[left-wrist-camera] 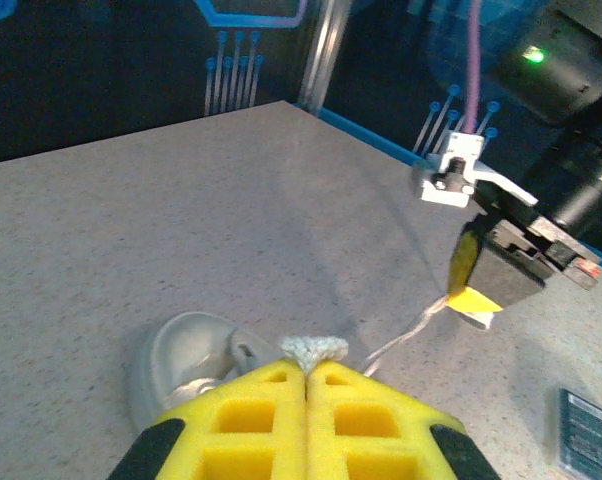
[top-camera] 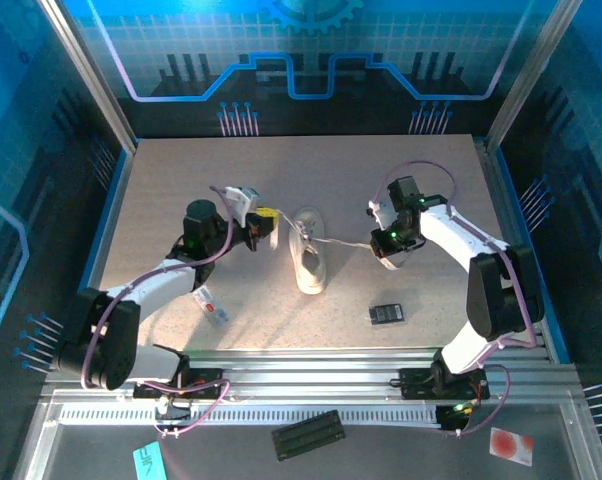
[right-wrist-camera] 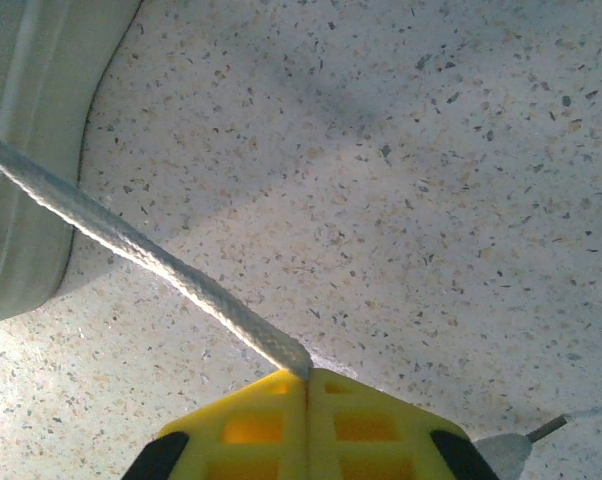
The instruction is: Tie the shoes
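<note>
Robot lab booth, blue panels [top-camera: 181, 30], aluminium rails [top-camera: 311, 385]

Speckled beige tabletop [top-camera: 181, 175], dark blue circuit-patterned back wall [top-camera: 381, 50], blue side panels [top-camera: 21, 150], aluminium corner posts [top-camera: 86, 70]

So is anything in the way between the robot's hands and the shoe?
Nothing visible. The left gripper and right gripper each already pinch a lace of the shoe. The black device lies off to the side, nearer the arms.
</note>
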